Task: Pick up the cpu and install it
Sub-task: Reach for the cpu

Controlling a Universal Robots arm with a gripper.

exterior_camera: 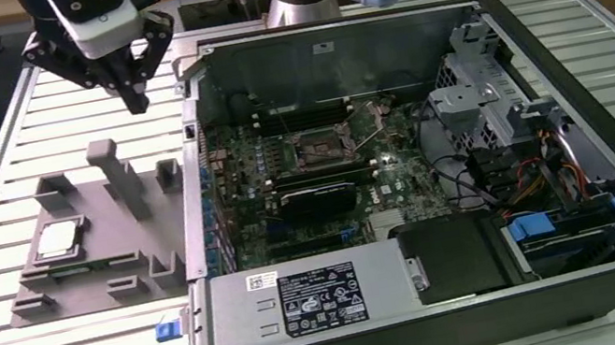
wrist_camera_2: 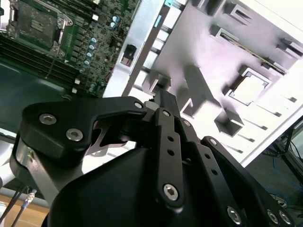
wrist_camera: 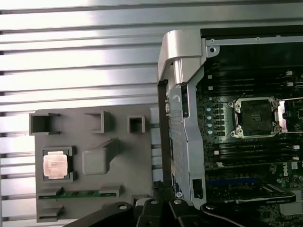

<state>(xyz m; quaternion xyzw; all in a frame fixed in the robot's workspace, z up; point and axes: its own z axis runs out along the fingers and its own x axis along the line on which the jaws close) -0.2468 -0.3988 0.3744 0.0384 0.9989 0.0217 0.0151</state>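
While the claw point(exterior_camera: 134, 97) hangs clenched on nothing, the cpu point(exterior_camera: 57, 239) lies flat in the grey fixture point(exterior_camera: 124, 247), below it, nearer and toward the exterior view's left.

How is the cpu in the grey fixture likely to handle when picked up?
The cpu looks thin and flat, so probably stiff and light. Its shiny metal top may be slippery. It sits in a pocket of the grey fixture, so little edge is likely exposed for gripping.
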